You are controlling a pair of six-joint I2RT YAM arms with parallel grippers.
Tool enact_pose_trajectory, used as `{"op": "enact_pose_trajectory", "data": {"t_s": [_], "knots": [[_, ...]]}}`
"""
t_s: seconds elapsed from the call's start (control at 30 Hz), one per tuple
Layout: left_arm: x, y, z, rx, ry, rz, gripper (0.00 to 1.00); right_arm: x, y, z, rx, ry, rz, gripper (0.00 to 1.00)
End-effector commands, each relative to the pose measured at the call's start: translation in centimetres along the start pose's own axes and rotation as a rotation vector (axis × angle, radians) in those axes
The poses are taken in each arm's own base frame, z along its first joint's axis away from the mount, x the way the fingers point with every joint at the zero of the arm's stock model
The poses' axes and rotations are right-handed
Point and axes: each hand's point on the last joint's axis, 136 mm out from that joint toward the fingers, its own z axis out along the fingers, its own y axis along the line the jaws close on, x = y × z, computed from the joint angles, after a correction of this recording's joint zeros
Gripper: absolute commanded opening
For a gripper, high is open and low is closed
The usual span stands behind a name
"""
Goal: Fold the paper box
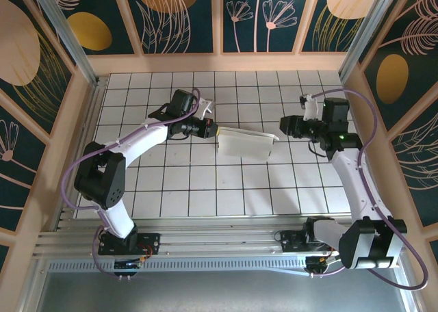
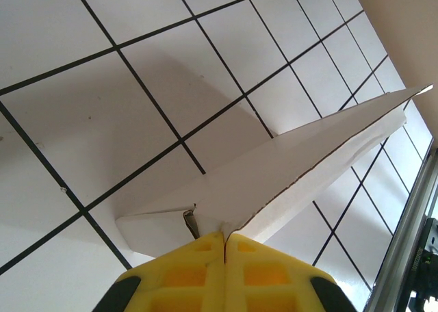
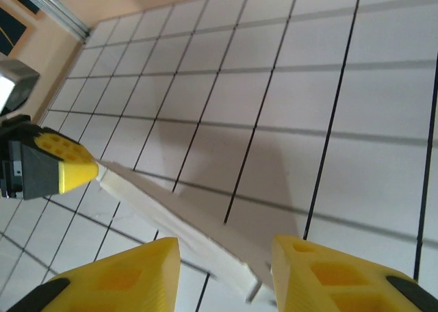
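The paper box (image 1: 245,144) is a flat white cardboard piece held above the tiled floor near the middle. My left gripper (image 1: 213,130) is shut on its left end; in the left wrist view the yellow fingers (image 2: 267,267) pinch the sheet's edge (image 2: 287,168), which runs away to the upper right. My right gripper (image 1: 282,126) is open at the box's right end. In the right wrist view the box's (image 3: 178,216) near end lies between the spread yellow fingertips (image 3: 130,267), touching neither clearly. The left gripper's yellow tip (image 3: 68,165) shows at the far end.
White tiled floor (image 1: 178,182) with black grid lines spans the workspace. Patterned walls (image 1: 178,18) enclose it at back and sides. A metal rail (image 1: 205,247) runs along the near edge by the arm bases.
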Motion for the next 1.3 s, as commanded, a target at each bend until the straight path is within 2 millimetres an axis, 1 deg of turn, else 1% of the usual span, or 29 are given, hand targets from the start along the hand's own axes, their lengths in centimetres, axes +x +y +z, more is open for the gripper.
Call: {"op": "enact_pose_trajectory", "data": {"t_s": [0.0,0.07,0.23,0.37,0.47,0.57,0.7,0.9,1.13,1.27], "knots": [[3.1,1.1,1.3,-0.040,0.114,-0.075,0.00,2.7,-0.1,0.0,-0.026,0.092,0.104,0.40],[3.1,1.1,1.3,-0.040,0.117,-0.077,0.00,3.4,-0.7,0.5,-0.018,0.115,0.099,0.40],[3.0,1.1,1.3,-0.043,0.123,-0.077,0.00,4.3,-1.4,1.8,-0.038,0.122,0.061,0.40],[2.9,1.1,1.3,-0.044,0.120,-0.077,0.00,4.4,-2.2,2.3,-0.012,0.123,0.023,0.34],[2.9,1.0,1.3,-0.043,0.121,-0.081,0.00,4.9,-2.4,2.7,-0.021,0.145,0.024,0.31],[3.0,1.0,1.3,-0.040,0.122,-0.082,0.00,5.4,-2.2,3.0,-0.038,0.155,0.025,0.30],[3.0,0.9,1.3,-0.039,0.123,-0.082,0.00,5.6,-2.3,3.2,-0.034,0.158,0.025,0.32],[3.0,0.9,1.5,-0.035,0.127,-0.083,0.00,6.1,-2.1,3.9,-0.051,0.175,0.030,0.26],[3.2,0.6,1.7,-0.025,0.134,-0.081,0.00,6.3,-1.9,4.3,-0.056,0.179,0.036,0.14],[3.3,0.6,1.7,-0.022,0.136,-0.081,0.00,6.6,-1.9,4.4,-0.054,0.189,0.042,0.11]]}}
